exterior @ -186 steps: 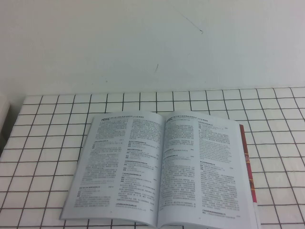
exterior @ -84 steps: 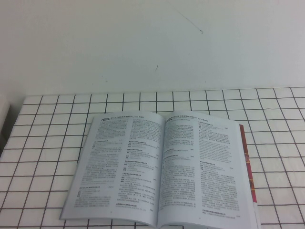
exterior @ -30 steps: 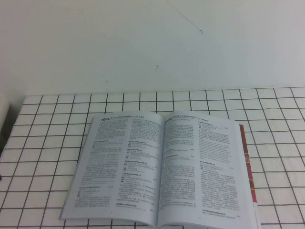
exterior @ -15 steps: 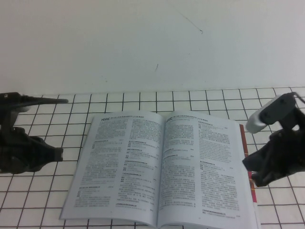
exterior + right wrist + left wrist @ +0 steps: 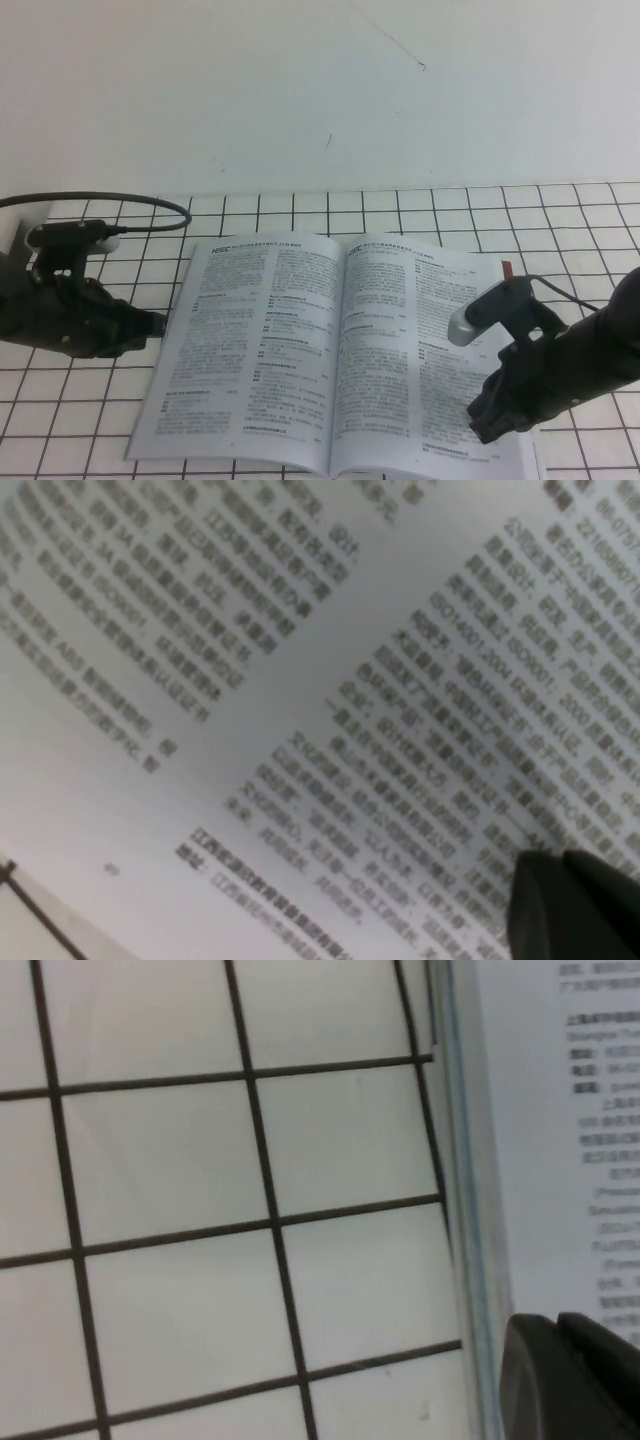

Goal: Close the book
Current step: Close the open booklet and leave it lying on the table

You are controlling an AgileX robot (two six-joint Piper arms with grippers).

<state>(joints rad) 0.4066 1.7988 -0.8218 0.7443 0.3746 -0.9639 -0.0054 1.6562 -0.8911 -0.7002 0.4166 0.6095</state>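
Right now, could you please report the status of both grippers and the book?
Left gripper low beside the book, left side. Right gripper over its right page. Book wide open, flat on table. Nothing lying on pages.

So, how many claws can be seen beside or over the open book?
2. The left claw is just outside the left edge of the book; the right claw is over the outer part of its right page.

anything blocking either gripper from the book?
Nothing visible. The left gripper is over the table just off the left edge of the book. The right gripper hangs above the right-hand page, near its lower outer corner.
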